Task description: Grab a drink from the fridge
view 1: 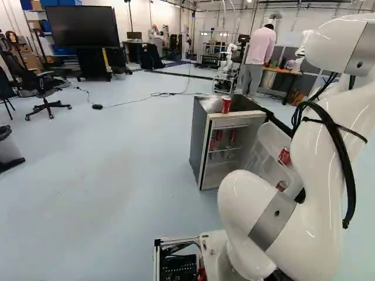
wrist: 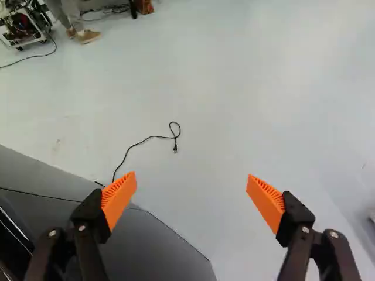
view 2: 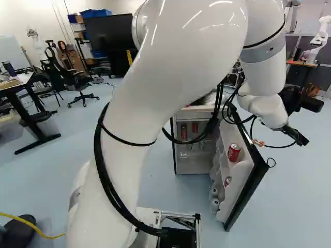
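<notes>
In the right base view my gripper point(view 2: 301, 137) is beyond the fridge door, off its outer side. The wrist view shows the gripper point(wrist: 191, 193) open, nothing between its fingers. A grey panel point(wrist: 158, 240) lies beneath one finger. The small fridge point(view 1: 202, 137) stands with its door point(view 2: 253, 188) swung wide. Red cans stand inside, one on the shelf point(view 2: 183, 132) and another beside it point(view 2: 195, 127). The door racks hold a red can point(view 2: 234, 152) and a lower one point(view 2: 227, 181). One more red can point(view 1: 226, 105) stands on top of the fridge.
A black cable point(wrist: 153, 137) lies on the floor ahead of the gripper. Another robot point(view 1: 227, 64) stands behind the fridge. Office chairs point(view 1: 44, 99) and a large screen point(view 1: 79, 26) are farther back. A desk point(view 2: 23, 90) stands at the left of the right base view.
</notes>
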